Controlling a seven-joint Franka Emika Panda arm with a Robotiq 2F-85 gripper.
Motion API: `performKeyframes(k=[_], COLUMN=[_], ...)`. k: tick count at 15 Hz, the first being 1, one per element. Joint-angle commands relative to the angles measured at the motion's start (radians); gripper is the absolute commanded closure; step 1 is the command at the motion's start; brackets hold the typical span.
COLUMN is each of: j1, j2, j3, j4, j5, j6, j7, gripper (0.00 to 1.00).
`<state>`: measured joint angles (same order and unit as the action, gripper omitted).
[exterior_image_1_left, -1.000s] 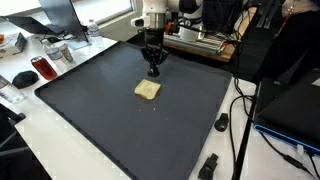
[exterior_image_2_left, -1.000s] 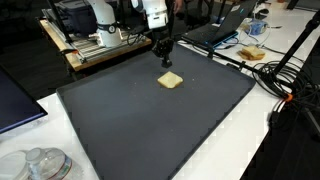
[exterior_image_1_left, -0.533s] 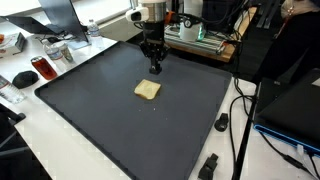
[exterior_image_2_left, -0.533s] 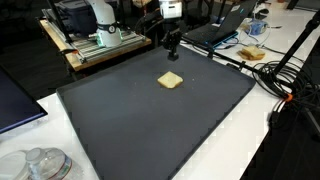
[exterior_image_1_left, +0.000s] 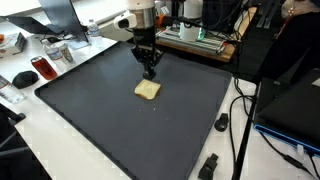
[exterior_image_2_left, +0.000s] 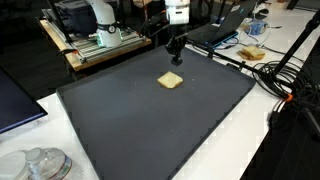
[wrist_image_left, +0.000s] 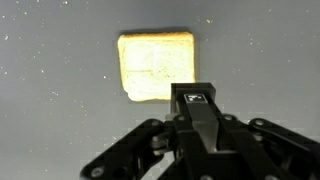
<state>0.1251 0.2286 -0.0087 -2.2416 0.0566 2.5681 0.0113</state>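
A pale yellow square slab, like a slice of bread, lies flat on the dark grey mat. My gripper hangs just above the mat, a little beyond the slab on its far side, and does not touch it. In the wrist view the slab sits just ahead of the gripper. The fingers are slightly open with nothing between them.
A red can and a black mouse sit beside the mat. Small black parts and cables lie on the white table. A laptop, bottles and cups ring the mat.
The gripper has shifted sideways along the far part of the mat and now stands just behind the slab. The slab has not moved.
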Motion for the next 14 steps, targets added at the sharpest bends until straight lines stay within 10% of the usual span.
performKeyframes(k=[1,14], j1=[-0.03,-0.019], j2=[0.087,0.231], j3=[0.018,0.012], j4=[0.058,0.129], j5=[-0.018,-0.053], j6=[0.015,0.065], j7=[0.011,0.014], gripper=[0.94,0.94])
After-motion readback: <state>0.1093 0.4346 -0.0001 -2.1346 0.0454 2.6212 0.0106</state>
